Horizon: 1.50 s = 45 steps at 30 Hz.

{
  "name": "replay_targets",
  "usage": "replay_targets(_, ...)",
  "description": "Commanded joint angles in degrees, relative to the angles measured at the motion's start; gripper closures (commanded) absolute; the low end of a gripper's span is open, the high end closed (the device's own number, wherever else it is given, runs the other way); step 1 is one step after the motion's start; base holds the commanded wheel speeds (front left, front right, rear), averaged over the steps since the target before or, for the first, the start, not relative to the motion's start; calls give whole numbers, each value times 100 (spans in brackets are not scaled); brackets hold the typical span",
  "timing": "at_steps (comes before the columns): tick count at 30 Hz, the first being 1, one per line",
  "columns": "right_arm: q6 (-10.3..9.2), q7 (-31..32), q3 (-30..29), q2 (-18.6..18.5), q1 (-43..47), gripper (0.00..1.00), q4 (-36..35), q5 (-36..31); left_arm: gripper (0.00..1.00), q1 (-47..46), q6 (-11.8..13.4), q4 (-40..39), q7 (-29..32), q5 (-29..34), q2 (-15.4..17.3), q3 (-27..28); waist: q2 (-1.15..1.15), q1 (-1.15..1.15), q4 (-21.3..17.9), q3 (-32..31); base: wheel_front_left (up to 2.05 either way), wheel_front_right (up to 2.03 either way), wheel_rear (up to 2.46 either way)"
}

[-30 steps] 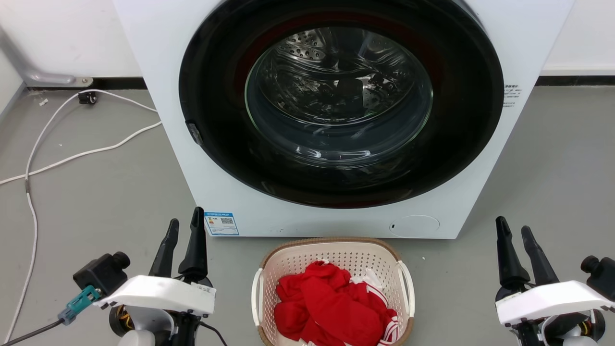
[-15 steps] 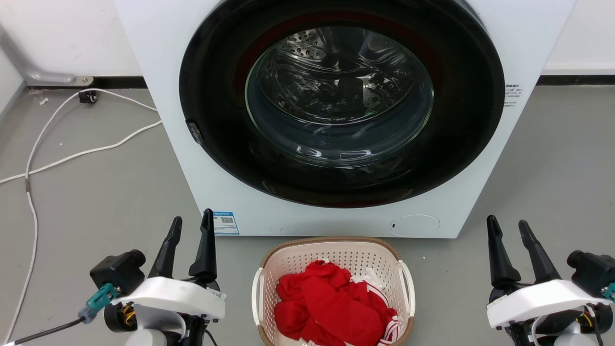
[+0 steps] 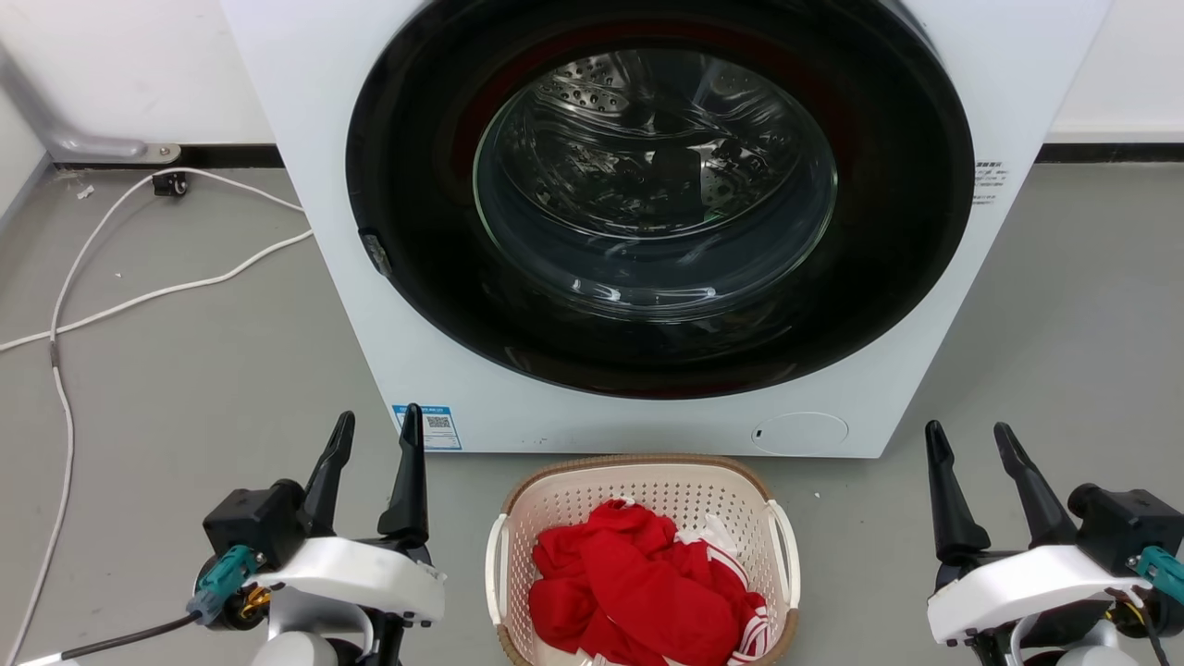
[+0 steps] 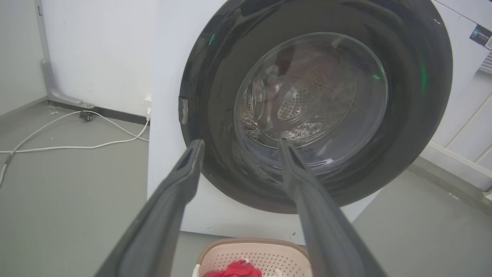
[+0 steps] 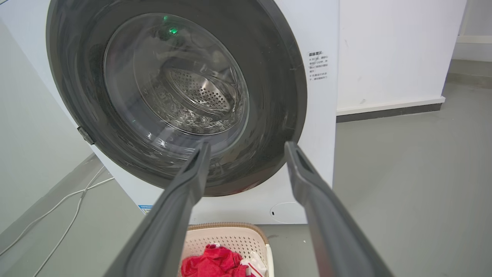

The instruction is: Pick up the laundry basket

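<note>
Both pairs of jaws stand parted with nothing but air between them, on the left gripper [image 3: 378, 413] and the right gripper [image 3: 968, 427] alike. Between the two, lower down and well apart from either, the laundry basket [image 3: 638, 461] sits on the grey floor [image 3: 185, 398] with a heap of red clothing [image 3: 638, 583] inside. Beyond the fingertips rises the white washing machine [image 3: 370, 351], its round dark door [image 3: 416, 139] closed, the basket just before its base. A blue label [image 3: 427, 427] shows right behind the left gripper's inner finger, and a white cable [image 3: 139, 301] trails across the floor out past that gripper. The basket's near edge is cut off in the head view, and the label's print is too small to read. Both arms sit low, fingers pointing towards the washer.
</note>
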Motion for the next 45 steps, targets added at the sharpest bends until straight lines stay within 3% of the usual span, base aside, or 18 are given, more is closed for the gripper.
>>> replay_targets(1,0,-31,2,18,-1,0,-66,-164,0,-127,6,-20,-60,156,42,-17,0,0,0,-1,0,0,0)
replay_targets(29,-1,-225,-9,31,132,0,-135,-1312,0,-77,110,181,-378,1409,28,-77,0,0,1,-3,0,0,0)
replay_targets(45,-2,-325,-15,36,208,0,-125,-1470,0,-79,81,297,-505,1692,-22,-9,0,0,5,33,0,0,0)
